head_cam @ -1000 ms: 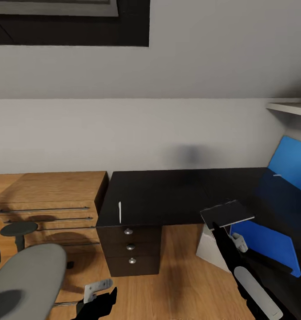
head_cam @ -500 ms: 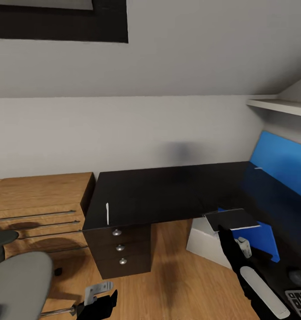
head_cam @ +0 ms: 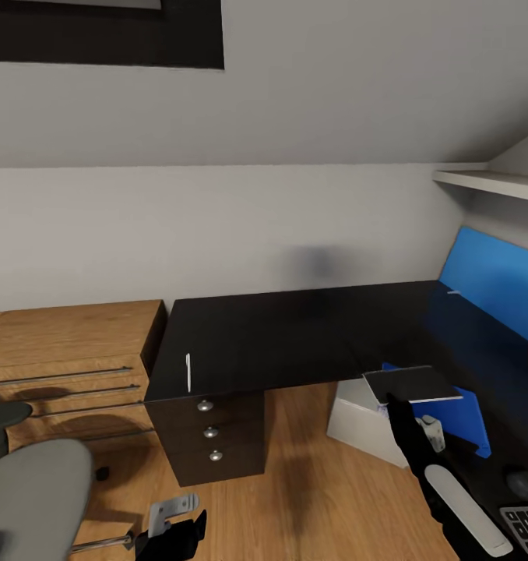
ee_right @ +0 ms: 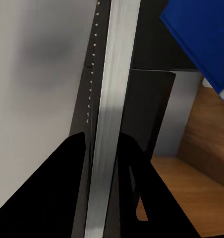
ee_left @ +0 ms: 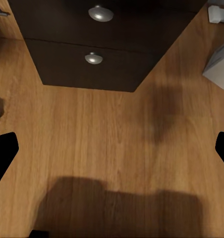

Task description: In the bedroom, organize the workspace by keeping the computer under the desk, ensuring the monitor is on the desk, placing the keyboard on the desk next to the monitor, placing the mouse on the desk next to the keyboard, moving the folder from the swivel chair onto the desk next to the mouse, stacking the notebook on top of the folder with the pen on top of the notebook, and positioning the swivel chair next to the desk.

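- Head view: the L-shaped glossy black desk (head_cam: 295, 335) runs along the pale wall, its dark drawer unit with round silver knobs (head_cam: 210, 431) under the left end.
- A slim white pen (head_cam: 188, 372) lies near the desk's left front edge.
- The right gripper (head_cam: 395, 405) reaches up from the lower right, and it's got the thin dark grey notebook (head_cam: 410, 384) pinched at one edge, held flat above the bright blue folder (head_cam: 459, 417) on the desk's right wing.
- A small dark rounded mouse (head_cam: 523, 483) and the corner of a grey-keyed keyboard (head_cam: 526, 526) sit at the far lower right, the mouse just beyond the keyboard.
- A boxy light grey computer tower (head_cam: 359, 425) stands on the wooden floor under the desk.
- The grey padded swivel chair (head_cam: 34, 499) sits lower left, apart from the desk; low wooden shelving (head_cam: 61, 366) stands beside the drawers.
- The left gripper (head_cam: 170, 530) hangs low over the floor.
- Left wrist view: wooden floor (ee_left: 112, 148), the two black fingertips (ee_left: 3, 151) spread wide at either edge, nothing between them.
- Right wrist view: black fingers (ee_right: 67, 188) pressed on the notebook's edge, blue folder in the corner.
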`<state>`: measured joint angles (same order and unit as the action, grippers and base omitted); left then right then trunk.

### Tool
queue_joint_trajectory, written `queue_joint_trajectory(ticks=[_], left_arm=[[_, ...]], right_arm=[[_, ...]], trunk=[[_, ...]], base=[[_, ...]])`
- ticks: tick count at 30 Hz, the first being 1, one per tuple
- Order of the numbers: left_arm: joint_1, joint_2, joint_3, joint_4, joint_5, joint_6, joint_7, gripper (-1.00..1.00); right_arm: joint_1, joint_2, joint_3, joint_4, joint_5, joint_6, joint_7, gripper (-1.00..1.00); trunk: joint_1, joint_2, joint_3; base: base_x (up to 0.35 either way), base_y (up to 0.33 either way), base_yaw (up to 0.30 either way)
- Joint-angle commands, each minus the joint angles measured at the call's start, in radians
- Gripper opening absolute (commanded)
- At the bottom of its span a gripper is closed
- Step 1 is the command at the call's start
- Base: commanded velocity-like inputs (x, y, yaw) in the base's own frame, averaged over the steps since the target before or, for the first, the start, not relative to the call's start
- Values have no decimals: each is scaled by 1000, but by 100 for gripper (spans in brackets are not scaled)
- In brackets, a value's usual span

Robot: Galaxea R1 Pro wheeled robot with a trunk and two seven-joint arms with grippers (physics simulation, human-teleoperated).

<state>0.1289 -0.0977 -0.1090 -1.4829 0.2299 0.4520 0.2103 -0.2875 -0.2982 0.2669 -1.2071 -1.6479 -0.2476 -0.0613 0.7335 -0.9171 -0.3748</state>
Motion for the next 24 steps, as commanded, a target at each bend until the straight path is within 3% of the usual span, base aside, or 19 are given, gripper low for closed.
queue_joint_trajectory(ticks=[1,10,24], left_arm=[[0,0,-1,-2,11,3,9,100],[0,0,-3,24,10,3,9,100],[0,-1,-3,28,9,2,9,100]], right_arm=[[-1,-1,3,-2,-8,-8,-2,-100],[-1,5,-48,-2,-47,-9,0,-100],[-1,5,-102,1,-49,-9,-2,-100]], trunk=[[0,-1,-1],[0,-1,-1],[0,-1,-1]], base=[[0,0,0],[0,0,0],[0,0,0]])
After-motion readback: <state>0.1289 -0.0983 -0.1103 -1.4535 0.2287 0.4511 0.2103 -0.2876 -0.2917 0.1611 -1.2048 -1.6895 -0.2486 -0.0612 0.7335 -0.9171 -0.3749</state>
